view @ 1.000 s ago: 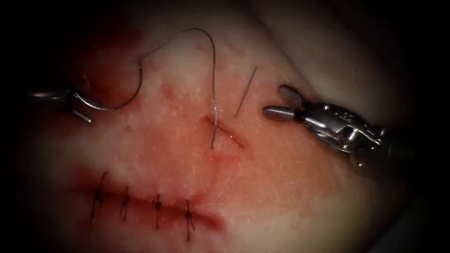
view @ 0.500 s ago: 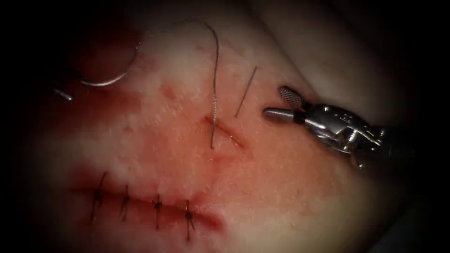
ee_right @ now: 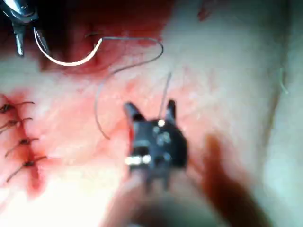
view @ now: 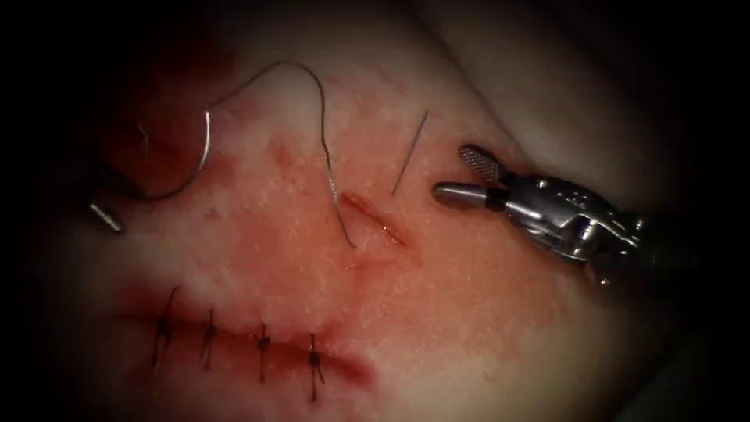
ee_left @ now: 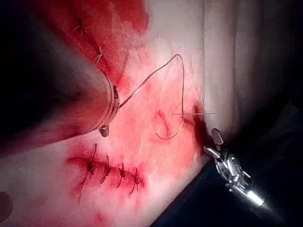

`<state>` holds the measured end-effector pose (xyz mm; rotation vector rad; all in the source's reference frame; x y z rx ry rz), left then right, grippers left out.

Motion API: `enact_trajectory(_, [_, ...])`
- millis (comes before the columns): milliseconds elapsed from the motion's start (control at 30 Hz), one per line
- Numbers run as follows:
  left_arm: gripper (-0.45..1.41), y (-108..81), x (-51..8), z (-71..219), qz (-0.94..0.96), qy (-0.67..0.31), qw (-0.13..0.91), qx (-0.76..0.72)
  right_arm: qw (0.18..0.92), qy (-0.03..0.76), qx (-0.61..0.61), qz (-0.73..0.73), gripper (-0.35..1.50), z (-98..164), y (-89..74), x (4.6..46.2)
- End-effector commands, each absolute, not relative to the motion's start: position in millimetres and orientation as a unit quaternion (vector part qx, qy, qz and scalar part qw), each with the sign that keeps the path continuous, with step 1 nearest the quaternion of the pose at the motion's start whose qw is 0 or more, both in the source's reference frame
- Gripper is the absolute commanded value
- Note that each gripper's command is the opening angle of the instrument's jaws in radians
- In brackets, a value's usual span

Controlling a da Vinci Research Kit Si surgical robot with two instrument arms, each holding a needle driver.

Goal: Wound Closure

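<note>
At the far left my left tool (view: pixel 117 202) is shut on the curved needle (view: pixel 191 168), near the end away from the thread. The needle hangs free above the tissue (view: pixel 484 312), left of the short open cut (view: pixel 375 219). From the needle's other end the thread (view: pixel 312 78) arcs up and over, then enters the tissue at the cut's left edge. A short straight thread tail (view: pixel 410 152) lies right of the cut. My right tool (view: pixel 453 172) stands open and holds nothing, just right of that tail. The right wrist view has the needle (ee_right: pixel 66 60), left tool (ee_right: pixel 28 42) and right tool (ee_right: pixel 150 108).
A longer cut with several dark stitches (view: pixel 234 344) runs along the lower left, stitches (ee_left: pixel 111 170) also in the left wrist view. Red fluid (view: pixel 258 258) stains the tissue around both cuts. The left tool's shaft (ee_left: pixel 71 104) and the right tool (ee_left: pixel 211 141) appear in the left wrist view.
The left tool swung the needle up and left, then back down. The thread arc has shifted left and now leans left above the cut. The right tool barely moved.
</note>
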<state>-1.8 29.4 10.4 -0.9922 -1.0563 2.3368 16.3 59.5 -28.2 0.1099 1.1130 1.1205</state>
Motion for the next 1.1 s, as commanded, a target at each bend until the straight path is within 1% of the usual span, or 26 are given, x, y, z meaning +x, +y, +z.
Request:
enact_trajectory(33, [0.69, 29.0, -2.5, 11.3, 0.833, -0.373, 0.198, -0.356, 0.705, 0.504, 0.056, 0.495, 1.30, -28.9, 59.2, 17.8])
enact_trajectory(100, [0.69, 28.9, -3.0, 12.5, 0.835, -0.364, 0.202, -0.359, 0.707, 0.506, 0.069, 0.489, 1.26, -30.4, 58.9, 19.5])
enact_trajectory(233, [0.69, 28.1, -3.1, 13.7, 0.838, -0.360, 0.205, -0.357, 0.709, 0.513, 0.078, 0.477, 1.26, -32.2, 58.5, 22.1])
enact_trajectory(267, [0.68, 27.9, -3.4, 14.1, 0.838, -0.358, 0.206, -0.356, 0.710, 0.516, 0.084, 0.471, 1.25, -32.9, 58.2, 23.5])
enact_trajectory(400, [0.68, 27.7, -4.0, 14.6, 0.834, -0.357, 0.212, -0.365, 0.713, 0.521, 0.090, 0.462, 1.23, -33.8, 57.8, 25.7])
enact_trajectory(433, [0.68, 27.0, -4.6, 15.7, 0.834, -0.354, 0.219, -0.363, 0.714, 0.523, 0.092, 0.456, 1.23, -33.9, 57.6, 26.8])
enact_trajectory(567, [0.69, 24.6, -5.1, 19.2, 0.847, -0.345, 0.225, -0.336, 0.714, 0.532, 0.097, 0.446, 1.23, -33.2, 57.1, 28.5])
enact_trajectory(667, [0.70, 24.0, -4.2, 19.2, 0.877, -0.325, 0.217, -0.278, 0.716, 0.530, 0.097, 0.444, 1.23, -32.8, 56.9, 28.7])
enact_trajectory(733, [0.70, 24.1, -3.0, 17.5, 0.908, -0.296, 0.209, -0.211, 0.716, 0.530, 0.095, 0.444, 1.23, -32.6, 56.9, 28.6])
enact_trajectory(867, [0.70, 24.7, -1.7, 15.0, 0.935, -0.247, 0.205, -0.152, 0.716, 0.530, 0.096, 0.444, 1.23, -32.5, 56.9, 28.5])
enact_trajectory(1100, [0.72, 27.6, 0.6, 10.7, 0.943, -0.211, 0.208, -0.153, 0.717, 0.530, 0.095, 0.443, 1.23, -32.3, 56.7, 28.5])
